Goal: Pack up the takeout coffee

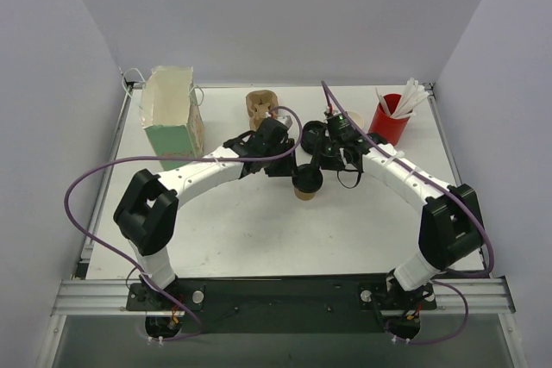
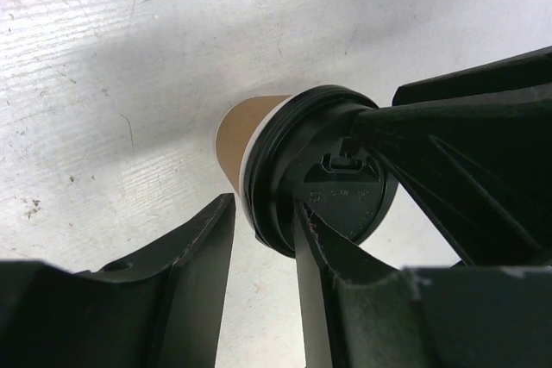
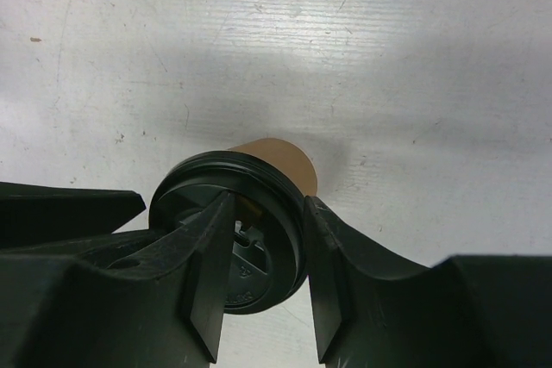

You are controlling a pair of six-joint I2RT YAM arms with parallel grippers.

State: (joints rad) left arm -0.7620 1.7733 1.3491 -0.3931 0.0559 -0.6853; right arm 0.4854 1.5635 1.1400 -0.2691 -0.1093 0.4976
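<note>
The takeout coffee (image 1: 307, 182), a brown paper cup with a black lid, stands upright mid-table between both grippers. My left gripper (image 1: 283, 164) comes in from its left. In the left wrist view that gripper (image 2: 264, 202) straddles the lid's rim (image 2: 269, 213). One finger (image 2: 321, 273) lies over the lid. The other finger (image 2: 194, 265) stays a sliver clear of the cup wall (image 2: 241, 131). My right gripper (image 1: 332, 159) straddles the opposite rim. In the right wrist view the right gripper (image 3: 267, 204) has one finger (image 3: 203, 273) on the lid top (image 3: 250, 269) and the other finger (image 3: 332, 265) against the outside.
A green-and-white paper bag (image 1: 172, 118) stands open at the back left. A tan cardboard cup carrier sits behind the left gripper. Loose black lids (image 1: 314, 134) lie beside it. A red cup with white sticks (image 1: 390, 120) stands at the back right.
</note>
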